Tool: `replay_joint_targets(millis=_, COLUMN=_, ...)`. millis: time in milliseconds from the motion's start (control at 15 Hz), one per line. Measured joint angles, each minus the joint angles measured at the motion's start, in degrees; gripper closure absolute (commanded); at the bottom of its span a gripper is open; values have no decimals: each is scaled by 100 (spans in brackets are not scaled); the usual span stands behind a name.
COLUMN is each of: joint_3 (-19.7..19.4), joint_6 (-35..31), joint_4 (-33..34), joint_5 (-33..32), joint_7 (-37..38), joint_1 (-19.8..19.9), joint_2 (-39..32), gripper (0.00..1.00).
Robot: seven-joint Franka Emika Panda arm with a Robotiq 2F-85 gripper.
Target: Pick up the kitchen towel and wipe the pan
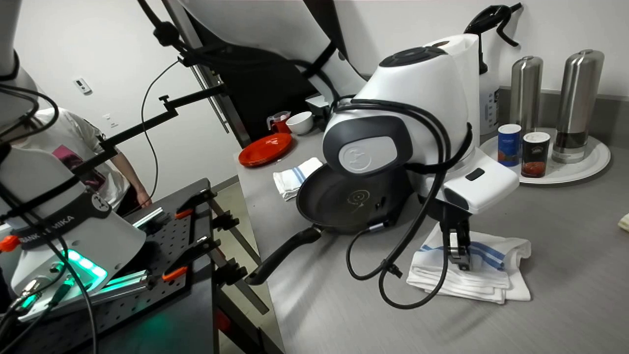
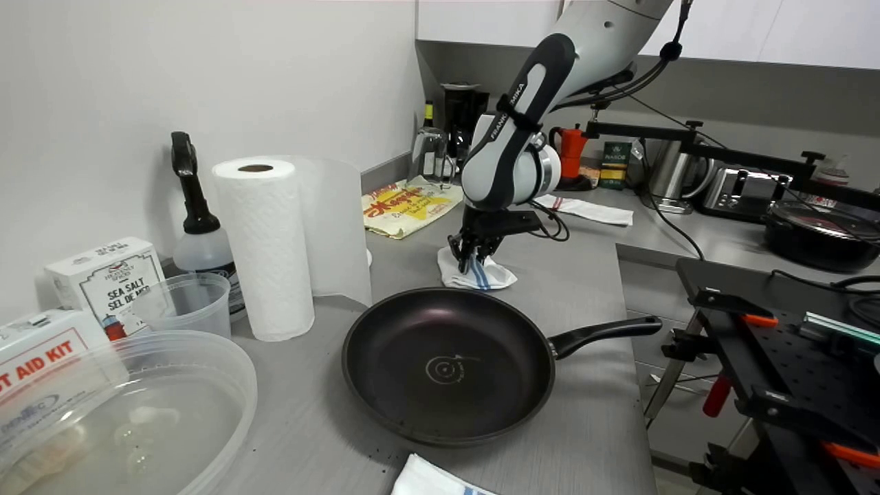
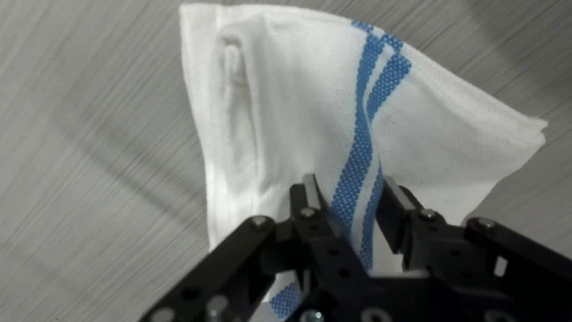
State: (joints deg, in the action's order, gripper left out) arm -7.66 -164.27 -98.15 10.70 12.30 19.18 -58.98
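Note:
The kitchen towel, a folded white cloth with blue stripes, lies on the grey counter under my gripper in both exterior views [image 1: 484,282] [image 2: 496,276] and fills the wrist view [image 3: 290,116]. My gripper [image 1: 461,260] [image 2: 473,260] [image 3: 350,183] points down at its middle. The fingers are partly closed, with a striped fold of cloth bunched between them. The towel rests on the counter. The pan, round and black, stands upright on the counter in both exterior views [image 1: 334,196] [image 2: 440,344], apart from the gripper. The arm hides part of it in an exterior view.
Another folded white towel [image 1: 290,179] [image 2: 433,478] lies beyond the pan. A paper-towel roll [image 2: 265,254] and a clear tub [image 2: 244,405] stand beside the pan. A white plate [image 1: 597,164] holds shakers and mills. Red plates [image 1: 265,149] lie at the far end.

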Motion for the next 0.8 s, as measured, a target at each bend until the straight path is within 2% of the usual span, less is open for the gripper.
replay_joint_targets(millis=67, joint_3=0, joint_6=0, joint_4=8, joint_5=9, joint_7=0, joint_1=2, joint_2=0, gripper=100)
replay_joint_targets(millis=267, joint_3=0, joint_6=0, joint_4=21, joint_5=34, joint_7=0, joint_1=9, joint_2=0, gripper=96)
replay_joint_targets(millis=800, joint_3=3, joint_6=24, joint_4=33, joint_5=68, joint_7=0, joint_1=11, joint_2=29, gripper=96)
